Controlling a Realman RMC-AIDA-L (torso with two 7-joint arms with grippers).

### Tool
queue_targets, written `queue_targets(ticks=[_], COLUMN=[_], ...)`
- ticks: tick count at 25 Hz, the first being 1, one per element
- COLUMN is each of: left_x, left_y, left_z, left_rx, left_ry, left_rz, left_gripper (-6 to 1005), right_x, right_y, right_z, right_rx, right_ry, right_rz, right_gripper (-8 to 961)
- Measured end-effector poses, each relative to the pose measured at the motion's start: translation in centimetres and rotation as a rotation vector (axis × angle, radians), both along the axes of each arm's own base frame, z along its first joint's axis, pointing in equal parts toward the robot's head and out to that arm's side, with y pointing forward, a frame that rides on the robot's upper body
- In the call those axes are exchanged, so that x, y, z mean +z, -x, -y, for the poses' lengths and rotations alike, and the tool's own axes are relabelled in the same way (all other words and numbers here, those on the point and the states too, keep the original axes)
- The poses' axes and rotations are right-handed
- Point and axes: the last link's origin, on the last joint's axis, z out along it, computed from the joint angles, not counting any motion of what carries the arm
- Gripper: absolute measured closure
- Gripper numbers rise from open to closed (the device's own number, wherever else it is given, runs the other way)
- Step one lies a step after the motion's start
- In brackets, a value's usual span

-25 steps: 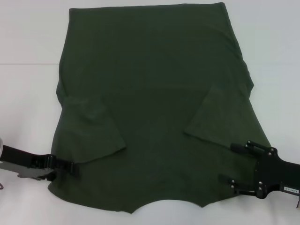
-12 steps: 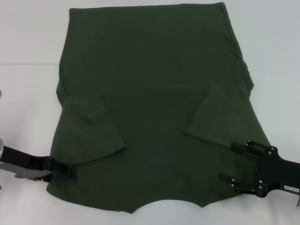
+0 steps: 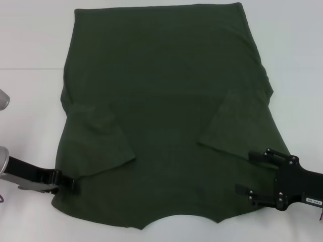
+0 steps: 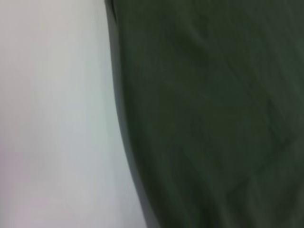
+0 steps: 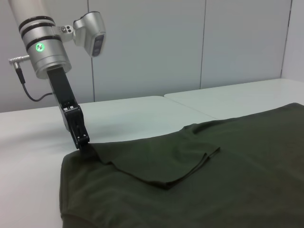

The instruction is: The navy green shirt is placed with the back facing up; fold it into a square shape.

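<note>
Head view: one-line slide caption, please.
Green shirt flat on white table, sleeves folded in, left gripper and right gripper at its near corners.

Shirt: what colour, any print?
Plain dark olive green shirt, no print visible. Head view shows it best, spread flat on the white table.

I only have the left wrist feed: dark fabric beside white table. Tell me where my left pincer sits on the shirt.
Observer: The left pincer is at the navy green shirt's near left edge, just below the folded-in left sleeve.
Operator: Report its contact.
Observer: In the right wrist view its tip meets the cloth edge.
Operator: Give me the right side.
Observer: The right pincer lies over the near right edge, fingers apart.
</note>
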Motion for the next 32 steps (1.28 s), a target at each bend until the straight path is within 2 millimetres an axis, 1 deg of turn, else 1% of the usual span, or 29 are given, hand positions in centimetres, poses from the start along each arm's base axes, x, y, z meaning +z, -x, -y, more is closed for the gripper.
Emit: queue_targets(ticks=[3, 18, 22, 24, 27, 32], left_x=[-0.1, 0.2, 0.2, 0.2, 0.2, 0.2], left_y=[-0.2, -0.2, -0.2, -0.2, -0.2, -0.1], left_z=[-0.3, -0.5, -0.5, -0.5, -0.5, -0.5], left_rx=[-0.024, -0.020, -0.020, -0.023, -0.025, -0.044], left_ry=[0.000, -0.014, -0.018, -0.018, -0.016, -0.007], left_rz=[-0.030, -0.035, -0.031, -0.030, -0.029, -0.034], left_gripper=[512, 918, 931, 937, 947, 953], right_x=[0.0, 0.1, 0.8, 1.9, 4.4, 10.2], right_y=[0.0, 0.1, 0.1, 0.5, 1.3, 2.6], right_z=[0.0, -0.1, -0.5, -1.0, -1.8, -3.7], right_rx=[0.000, -0.006, -0.090, -0.151, -0.284, -0.602], right_ry=[0.000, -0.002, 0.035, 0.062, 0.119, 0.232], right_rz=[0.000, -0.010, -0.055, -0.092, -0.158, -0.199], right_gripper=[36, 36, 37, 37, 37, 36])
